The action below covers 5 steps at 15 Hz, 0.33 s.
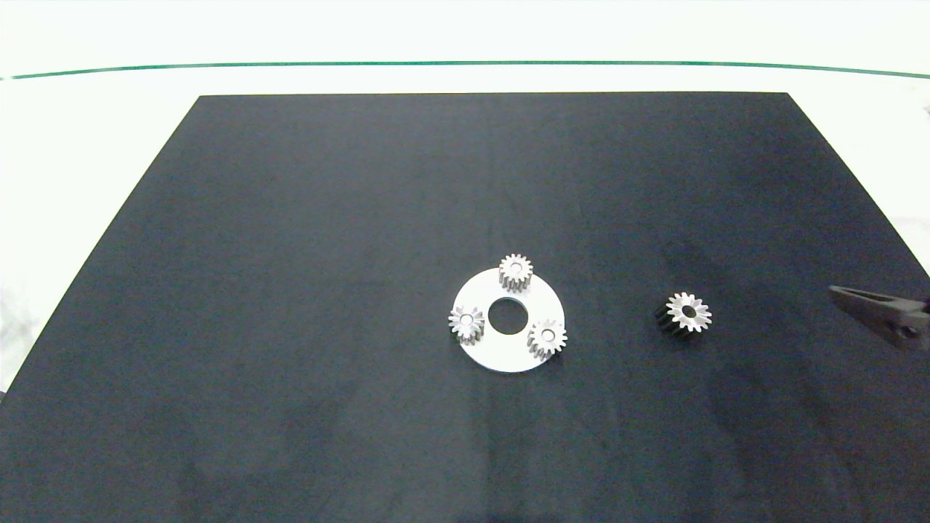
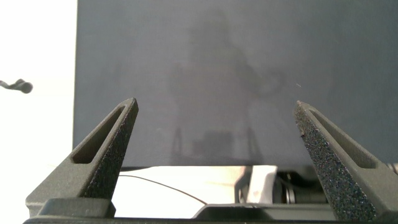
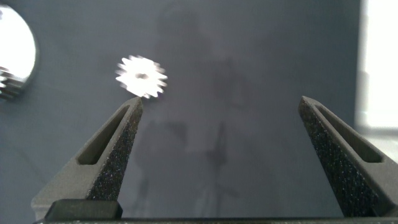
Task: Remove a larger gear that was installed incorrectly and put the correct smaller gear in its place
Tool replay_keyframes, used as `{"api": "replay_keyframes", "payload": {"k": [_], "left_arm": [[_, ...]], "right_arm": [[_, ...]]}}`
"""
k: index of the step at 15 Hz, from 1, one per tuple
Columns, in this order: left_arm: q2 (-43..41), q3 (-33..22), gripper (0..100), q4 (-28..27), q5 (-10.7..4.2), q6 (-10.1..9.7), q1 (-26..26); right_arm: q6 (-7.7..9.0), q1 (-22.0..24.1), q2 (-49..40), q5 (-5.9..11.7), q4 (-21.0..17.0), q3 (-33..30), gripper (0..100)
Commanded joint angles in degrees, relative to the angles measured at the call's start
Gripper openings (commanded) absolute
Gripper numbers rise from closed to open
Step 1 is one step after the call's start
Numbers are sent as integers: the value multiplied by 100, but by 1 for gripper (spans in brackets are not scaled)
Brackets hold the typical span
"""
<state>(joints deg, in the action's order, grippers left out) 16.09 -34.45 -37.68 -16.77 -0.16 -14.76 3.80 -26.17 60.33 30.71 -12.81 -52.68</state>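
Note:
The larger gear (image 1: 688,313), star-toothed with dark flanks, lies alone on the black mat (image 1: 290,254), right of the white disc (image 1: 479,290). Three small blunt-toothed gears stand on the disc: a far one (image 1: 515,271), a left one (image 1: 466,322) and a near right one (image 1: 546,337). They look alike, so I cannot tell which is the task's smaller gear. My right gripper (image 3: 219,106) is open and empty above the mat, to the right of the larger gear (image 3: 142,76); one of its fingers (image 1: 861,299) shows in the head view. My left gripper (image 2: 216,109) hangs open and empty over the mat.
The disc has a round centre hole (image 1: 508,316), and its edge (image 3: 15,53) shows in the right wrist view. White tabletop (image 1: 109,123) surrounds the mat. A green line (image 1: 465,63) runs across the far side. The left arm is outside the head view.

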Motion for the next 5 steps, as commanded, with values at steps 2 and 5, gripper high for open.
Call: {"api": "replay_keyframes", "payload": {"k": [2, 5], "left_arm": [[-607, 26, 100, -29, -124, 271, 553], [-1082, 79, 100, -29, -142, 508, 808]], "right_arm": [[525, 903, -2219, 164, -784, 231, 100], [841, 1202, -3098, 164, -969, 214, 100]]}}
